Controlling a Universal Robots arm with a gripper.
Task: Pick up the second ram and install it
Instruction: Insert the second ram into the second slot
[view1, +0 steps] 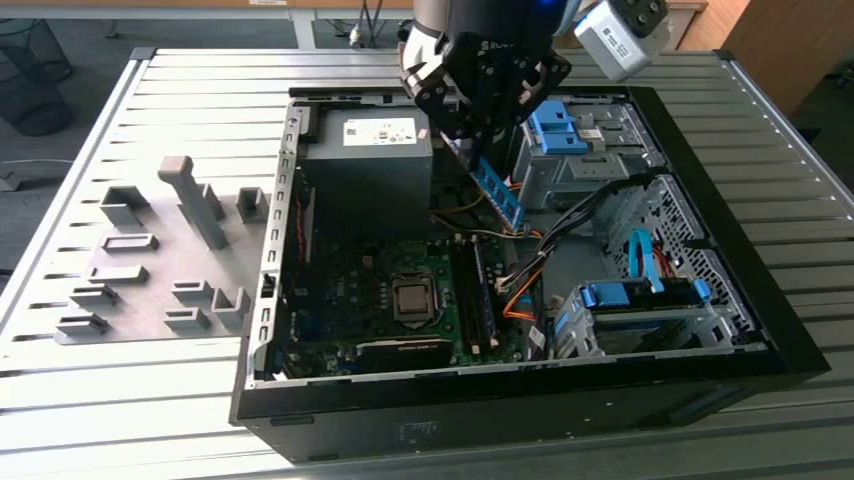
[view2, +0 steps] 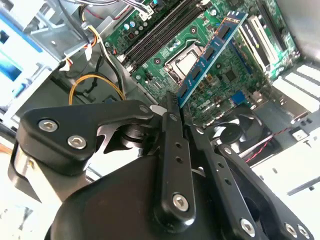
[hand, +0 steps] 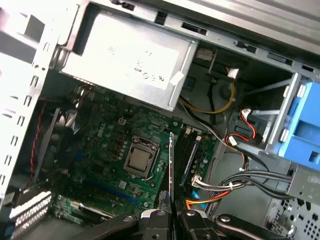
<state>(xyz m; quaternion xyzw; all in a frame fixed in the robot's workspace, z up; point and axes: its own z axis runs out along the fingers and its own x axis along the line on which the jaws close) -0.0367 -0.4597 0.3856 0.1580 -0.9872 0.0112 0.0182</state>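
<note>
holding: my gripper (view1: 470, 140) is clamped shut on the second ram (view1: 498, 195), with the fingers pinching the stick near its middle.
ram position: i see it in the air over the open computer case (view1: 767, 350), slanting downward and not seated in anything.
exterior view: the blue stick hangs between the power supply (view1: 367, 150) and the blue drive cage (view1: 554, 130), above a bundle of orange and black cables (view1: 523, 285).
second wrist view: the ram's chip side faces me, reaching out from the closed jaws over the motherboard (view2: 235, 75).
first wrist view: i see the stick edge-on, a thin line just beside the dark memory slots (hand: 186, 150) and the cpu socket (hand: 139, 161).
table: gray holder blocks (view1: 160, 260) stand outside the case, well apart from the gripper.
</note>
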